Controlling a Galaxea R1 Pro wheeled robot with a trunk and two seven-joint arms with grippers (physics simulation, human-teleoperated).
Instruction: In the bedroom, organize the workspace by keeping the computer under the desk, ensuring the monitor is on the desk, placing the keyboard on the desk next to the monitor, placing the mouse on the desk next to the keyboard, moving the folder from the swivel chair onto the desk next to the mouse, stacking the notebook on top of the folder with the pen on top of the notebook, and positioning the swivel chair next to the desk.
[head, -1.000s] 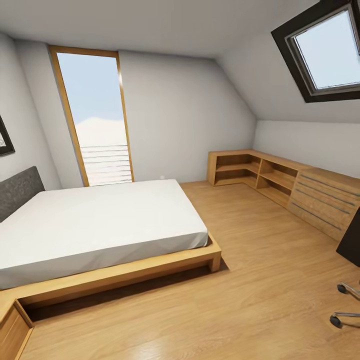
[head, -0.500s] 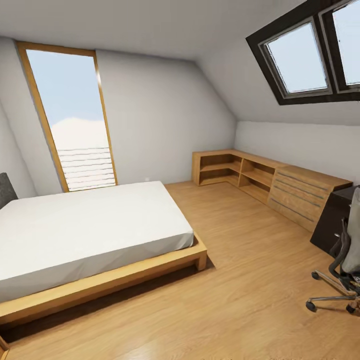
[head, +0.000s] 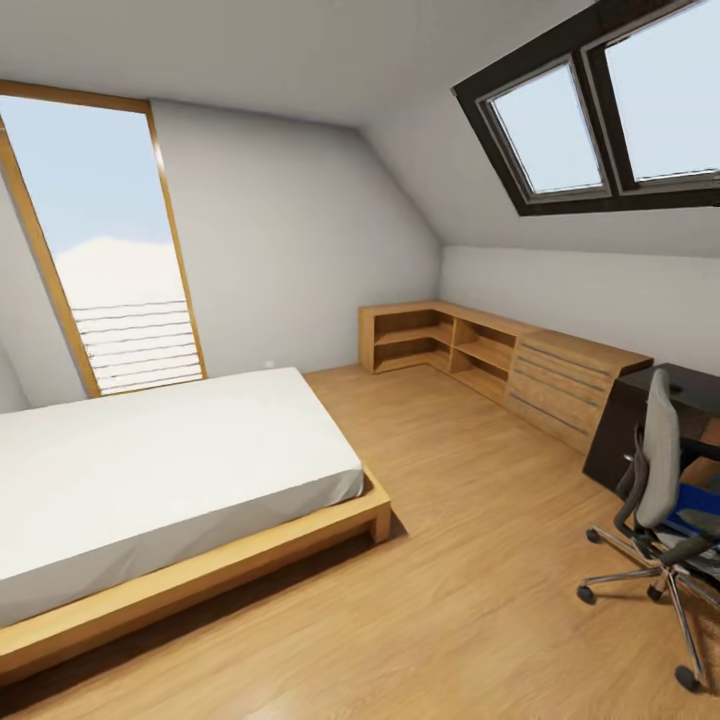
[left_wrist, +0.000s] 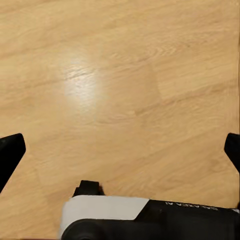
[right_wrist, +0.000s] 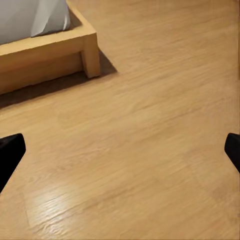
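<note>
Swivel chair (head: 655, 470) (folder (head: 700, 503) aboard) fronts desk (head: 672, 385).

The floor (head: 480, 520) is light wood with a smooth, slightly glossy finish; in the left wrist view it carries a soft white shine (left_wrist: 82, 85). The bed (head: 200, 570) has a matt wooden frame and a smooth white cloth mattress. The shelf unit (head: 480, 355) on the far wall is the same matt wood. The swivel chair (head: 655, 470) has grey cloth on its back, black plastic armrests and shiny chrome metal legs. The surface (head: 690, 385) looks glossy black. The folder (head: 695, 505) is smooth bright blue.
</note>
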